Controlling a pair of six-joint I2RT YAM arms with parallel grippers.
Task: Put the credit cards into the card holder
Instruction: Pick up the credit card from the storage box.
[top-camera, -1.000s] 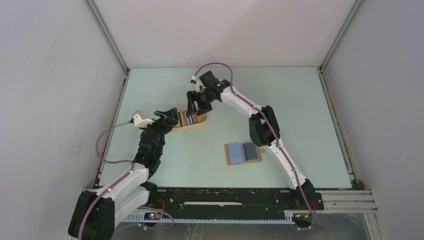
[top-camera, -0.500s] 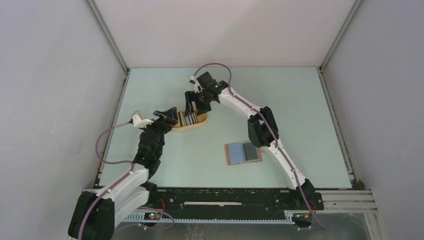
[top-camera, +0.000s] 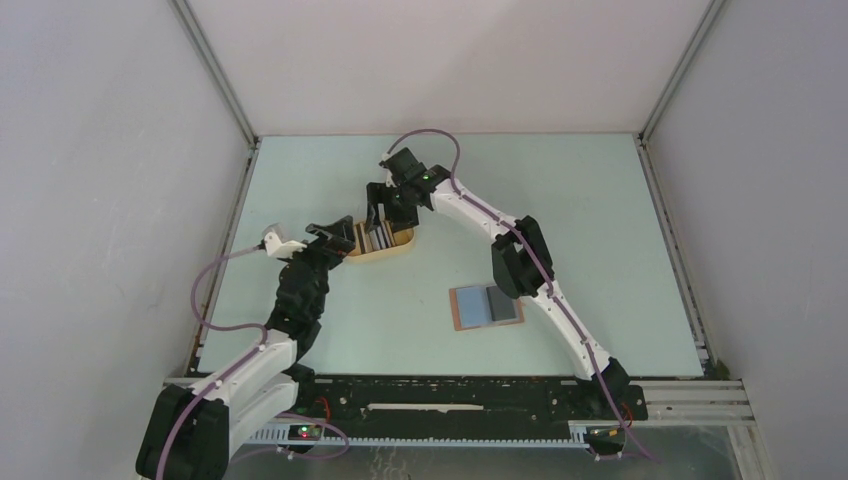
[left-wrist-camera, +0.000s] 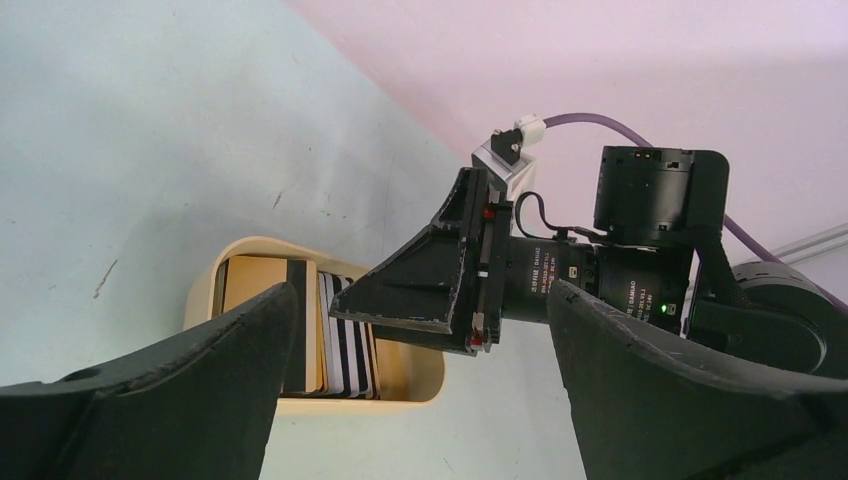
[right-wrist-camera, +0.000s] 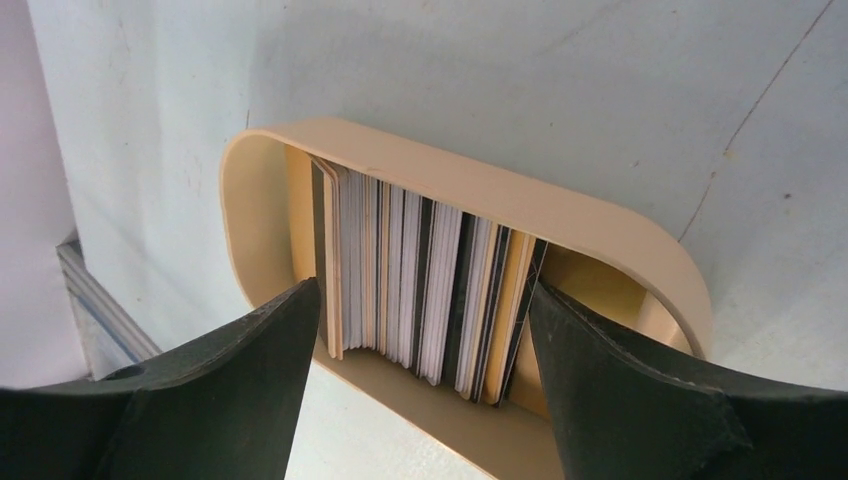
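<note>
Several credit cards (right-wrist-camera: 440, 260) stand on edge, packed side by side, in a yellow oval tray (right-wrist-camera: 520, 195). My right gripper (right-wrist-camera: 422, 292) hangs open just above them, one finger on each side of the stack, touching none. My left gripper (left-wrist-camera: 422, 292) is open at the tray's left end (top-camera: 352, 250), holding nothing. In the left wrist view, the cards (left-wrist-camera: 335, 345) show past a right gripper finger (left-wrist-camera: 420, 295). The card holder (top-camera: 486, 305) lies open on the table, reddish-brown edge, blue-grey inside, apart from both grippers (top-camera: 385, 220) (top-camera: 338, 238).
The pale green table (top-camera: 580, 200) is bounded by grey walls with metal rails at the left (top-camera: 235, 210) and right (top-camera: 665, 210). The right arm's forearm (top-camera: 515, 262) passes just above the card holder's right edge.
My right gripper has shifted a little left and lower over the tray, and its jaws have spread slightly wider. The left arm has not moved.
</note>
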